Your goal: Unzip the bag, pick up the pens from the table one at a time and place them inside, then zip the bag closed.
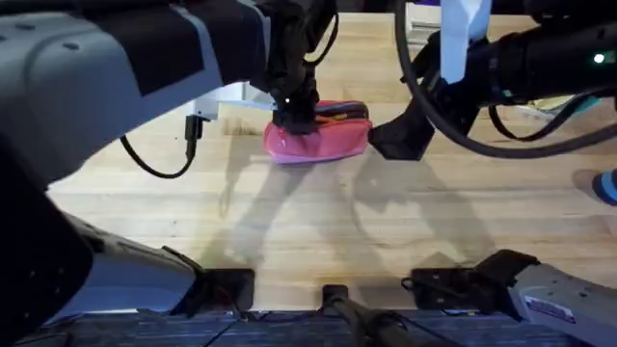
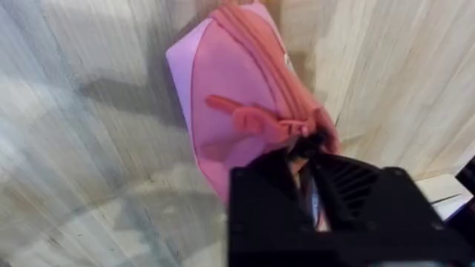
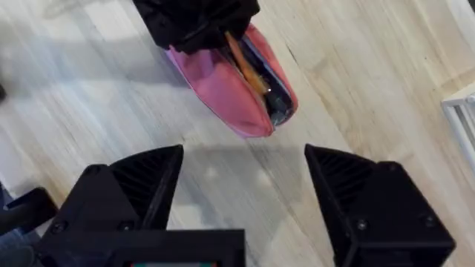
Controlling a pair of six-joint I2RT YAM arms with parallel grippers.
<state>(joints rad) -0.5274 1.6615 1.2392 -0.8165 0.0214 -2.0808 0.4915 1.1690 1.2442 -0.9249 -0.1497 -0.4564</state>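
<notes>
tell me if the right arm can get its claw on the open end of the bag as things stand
Probably yes. The right claw is open and hovers just off the bag, whose open end faces it across bare table. The left claw pins the far end only, so the near end looks free.

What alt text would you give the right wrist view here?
An open pink bag lies on the wooden table with an orange pen inside, the left gripper at its far end. The right gripper hovers open nearby, holding nothing.

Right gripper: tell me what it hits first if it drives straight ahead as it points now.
Probably the bag: it lies ahead of the open right gripper, with bare table between. Depth is unclear, so it might meet the tabletop first.
</notes>
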